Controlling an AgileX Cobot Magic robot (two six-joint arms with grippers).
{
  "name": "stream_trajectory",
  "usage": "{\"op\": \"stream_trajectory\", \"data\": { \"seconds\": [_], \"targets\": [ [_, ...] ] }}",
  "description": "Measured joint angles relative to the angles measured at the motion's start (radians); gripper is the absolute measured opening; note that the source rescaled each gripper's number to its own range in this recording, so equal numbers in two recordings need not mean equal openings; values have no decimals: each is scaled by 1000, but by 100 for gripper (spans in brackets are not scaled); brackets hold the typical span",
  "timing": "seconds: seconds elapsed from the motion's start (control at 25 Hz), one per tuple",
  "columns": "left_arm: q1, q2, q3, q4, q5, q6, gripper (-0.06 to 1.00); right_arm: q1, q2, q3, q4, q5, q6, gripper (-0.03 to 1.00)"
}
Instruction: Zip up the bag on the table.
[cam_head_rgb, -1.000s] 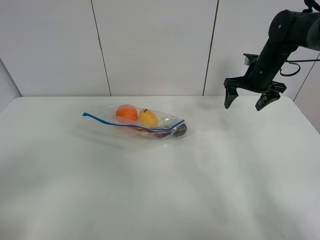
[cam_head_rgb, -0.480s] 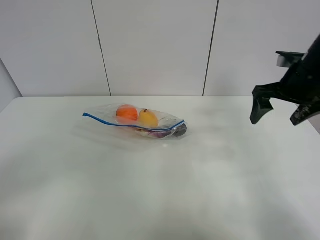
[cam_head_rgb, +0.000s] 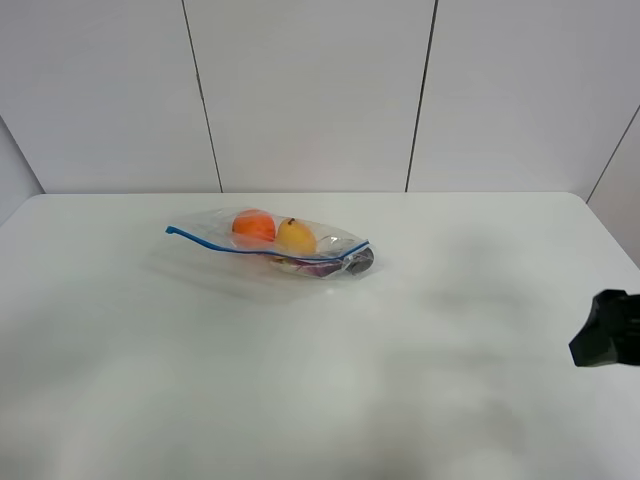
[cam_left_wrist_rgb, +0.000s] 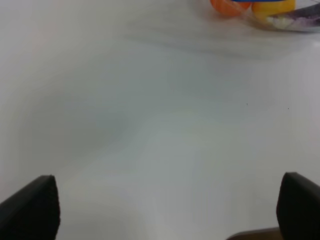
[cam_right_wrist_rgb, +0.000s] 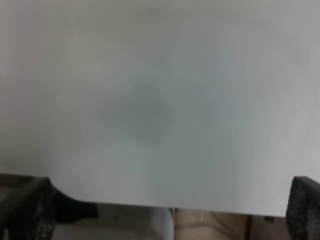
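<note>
1. exterior high view: the bag (cam_head_rgb: 268, 246) lies flat on the table (cam_head_rgb: 320, 380), left of the middle and toward the far edge. its blue zipper strip (cam_head_rgb: 215, 243) runs along the near side, from a free tail at the left end to the right end. through the clear plastic show an orange fruit (cam_head_rgb: 254, 227), a yellow pear (cam_head_rgb: 295, 237) just beside it on the right, and a dark item (cam_head_rgb: 355, 262) at the right end. only a black part of the right arm (cam_head_rgb: 605, 342) shows at the right border, well apart from the bag.

2. left wrist view: the left gripper (cam_left_wrist_rgb: 170, 207) hangs over bare table, its two dark fingertips (cam_left_wrist_rgb: 35, 210) set wide apart with nothing between them. the bag with the orange fruit and pear sits at the far edge of this view, well away.

3. right wrist view: the right gripper (cam_right_wrist_rgb: 165, 207) is spread wide too, holding nothing. its fingertips (cam_right_wrist_rgb: 27, 207) sit over the table's edge; the picture is blurred.
</note>
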Motion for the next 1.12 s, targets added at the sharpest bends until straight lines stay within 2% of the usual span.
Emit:
{"op": "stream_trajectory", "data": {
  "seconds": [0.28,0.72,1.12],
  "targets": [
    [0,0,0,0,0,0,100,0,-411,186,0,-57,-34,100],
    [0,0,0,0,0,0,100,0,-849,200,-1,-78,-37,100],
    [0,0,0,0,0,0,100,0,-885,200,-12,-77,-28,100]
  ]
}}
